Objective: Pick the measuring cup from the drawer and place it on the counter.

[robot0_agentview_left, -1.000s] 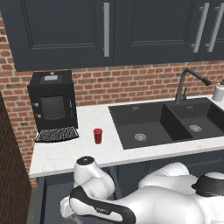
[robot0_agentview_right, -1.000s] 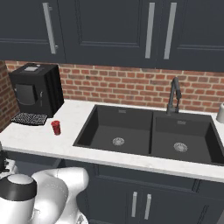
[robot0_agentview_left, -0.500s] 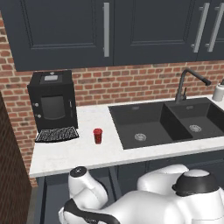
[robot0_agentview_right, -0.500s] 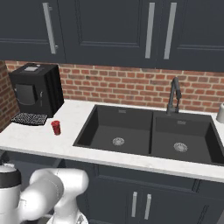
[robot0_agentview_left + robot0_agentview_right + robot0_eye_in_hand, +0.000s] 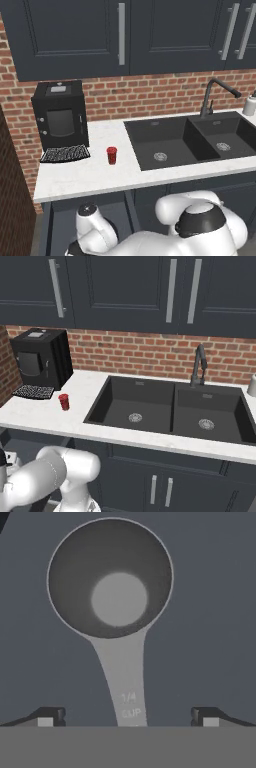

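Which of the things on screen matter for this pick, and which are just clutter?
Job: measuring cup, lying on the drawer floor between the open gripper tips; counter.
Clutter: red cup, coffee machine, sink, faucet.

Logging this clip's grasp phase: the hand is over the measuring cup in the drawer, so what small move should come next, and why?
Probably lower straight down and close on the handle. In the hand view the tool is open, its fingertips apart on either side of the measuring cup's thin handle, which runs between them. The cup lies flat on the drawer floor, not yet gripped.
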